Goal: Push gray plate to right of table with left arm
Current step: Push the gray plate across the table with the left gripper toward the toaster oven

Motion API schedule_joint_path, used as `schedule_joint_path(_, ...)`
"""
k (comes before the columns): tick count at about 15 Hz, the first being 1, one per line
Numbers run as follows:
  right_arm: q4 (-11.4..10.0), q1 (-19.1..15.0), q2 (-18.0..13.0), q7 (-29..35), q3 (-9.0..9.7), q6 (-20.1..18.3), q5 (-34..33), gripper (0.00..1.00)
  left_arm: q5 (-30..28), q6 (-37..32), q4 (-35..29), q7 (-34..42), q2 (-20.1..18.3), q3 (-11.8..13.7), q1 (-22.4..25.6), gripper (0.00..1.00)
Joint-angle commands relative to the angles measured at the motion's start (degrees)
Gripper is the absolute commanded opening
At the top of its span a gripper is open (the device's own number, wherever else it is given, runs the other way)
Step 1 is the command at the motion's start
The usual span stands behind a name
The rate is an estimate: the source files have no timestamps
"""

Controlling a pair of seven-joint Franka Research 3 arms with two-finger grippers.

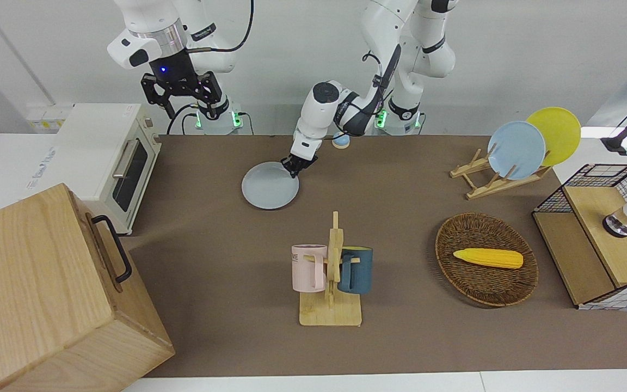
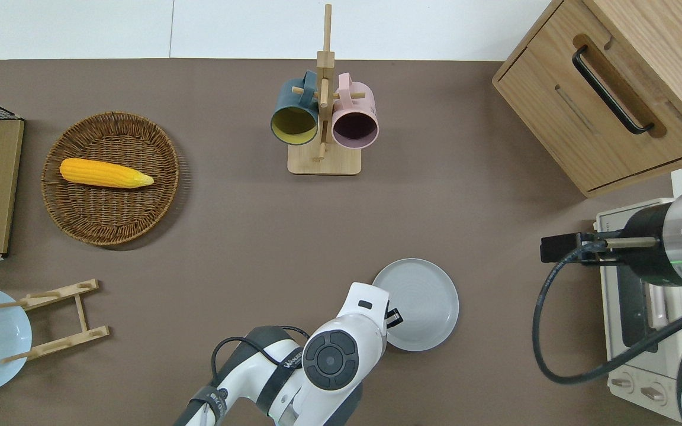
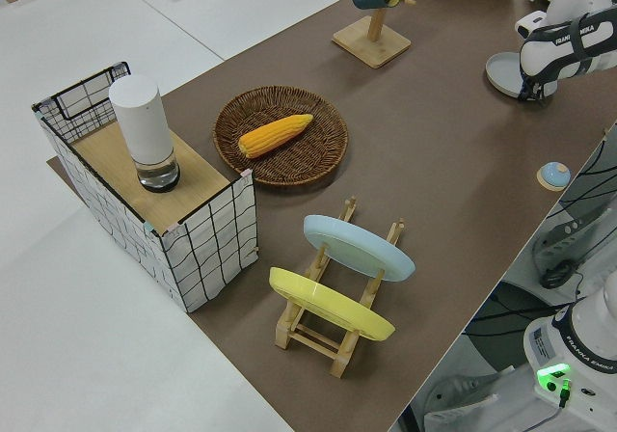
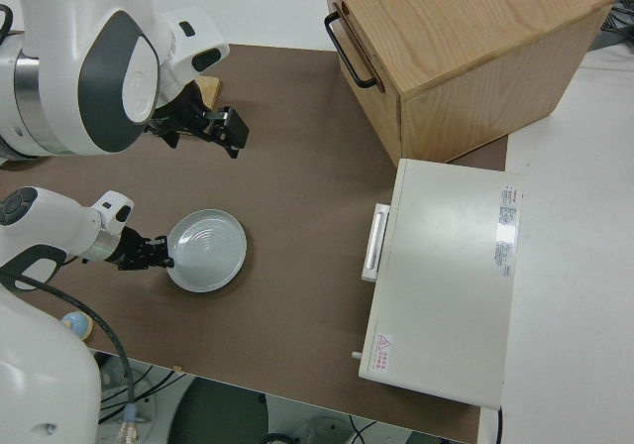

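The gray plate (image 1: pixel 270 186) lies flat on the brown table (image 1: pixel 210 283), near the robots, toward the right arm's end from the middle. It also shows in the overhead view (image 2: pixel 422 303), the left side view (image 3: pixel 501 70) and the right side view (image 4: pixel 208 249). My left gripper (image 1: pixel 294 166) is shut and low at the table, its tip against the plate's rim on the side toward the left arm's end (image 2: pixel 393 318). My right gripper (image 1: pixel 187 111) is open, empty and parked.
A mug rack (image 1: pixel 331 272) with a pink and a blue mug stands farther from the robots than the plate. A toaster oven (image 1: pixel 112 158) and a wooden cabinet (image 1: pixel 47 294) fill the right arm's end. A basket with corn (image 1: pixel 486 258) and a plate rack (image 1: pixel 501 174) are at the left arm's end.
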Motion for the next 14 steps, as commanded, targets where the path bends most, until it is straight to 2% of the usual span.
schedule_joint_path(1, -1.0, -0.87, -0.88, 0.12, 0.33, 0.1, 1.01, 0.996, 1.61, 1.56, 1.94, -2.69, 2.33, 0.65, -1.04, 0.32)
schedule_joint_path(3, -1.0, -0.96, -0.88, 0.12, 0.42, 0.1, 1.01, 0.996, 1.78, 1.56, 2.13, -2.87, 2.33, 0.65, -1.04, 0.84)
schedule_joint_path(4, -1.0, -0.87, -0.88, 0.12, 0.42, 0.1, 1.01, 0.996, 2.48, 1.56, 2.13, -2.87, 2.33, 0.65, -1.04, 0.98)
schedule_joint_path(9, -1.0, -0.87, -0.88, 0.12, 0.42, 0.1, 1.01, 0.996, 3.37, -0.27, 2.13, -2.61, 2.07, 1.0, -0.87, 0.99)
schedule_joint_path(11, -1.0, -0.87, -0.88, 0.12, 0.42, 0.1, 1.01, 0.996, 3.37, -2.47, 2.13, -2.26, 1.19, 1.35, -0.6, 0.99)
schedule_joint_path(14, -0.91, -0.96, -0.88, 0.12, 0.42, 0.1, 1.01, 0.996, 6.52, -6.94, 2.13, -1.9, -1.01, 1.53, 0.45, 0.99)
